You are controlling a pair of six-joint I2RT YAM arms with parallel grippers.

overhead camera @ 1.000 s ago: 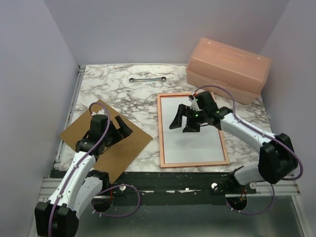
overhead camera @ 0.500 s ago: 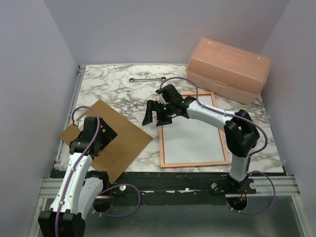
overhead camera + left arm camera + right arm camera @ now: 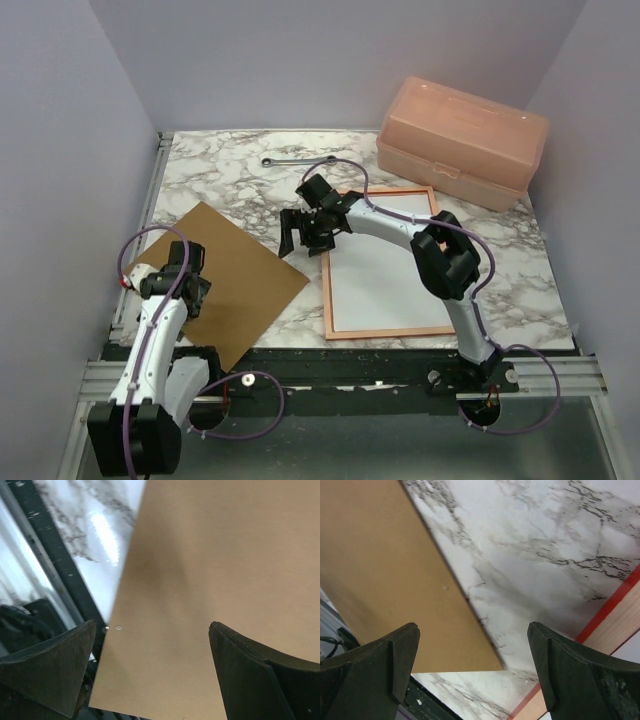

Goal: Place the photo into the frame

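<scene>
Seemingly fetching board (image 3: 235,275). Right gripper (image 3: 298,242), released, is hovering between board and frame (image 3: 326,290). Left gripper (image 3: 152,626), released, over board's left edge. Next: edge pinch.

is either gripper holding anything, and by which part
Nothing is held. The left gripper hangs open over the backing board, the right gripper open over the table beside the frame.

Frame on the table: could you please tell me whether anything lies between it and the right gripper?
Nothing visible does. The right gripper, open, hovers over the table just left of the frame; the board lies farther left, its right corner between the open fingers.
</scene>
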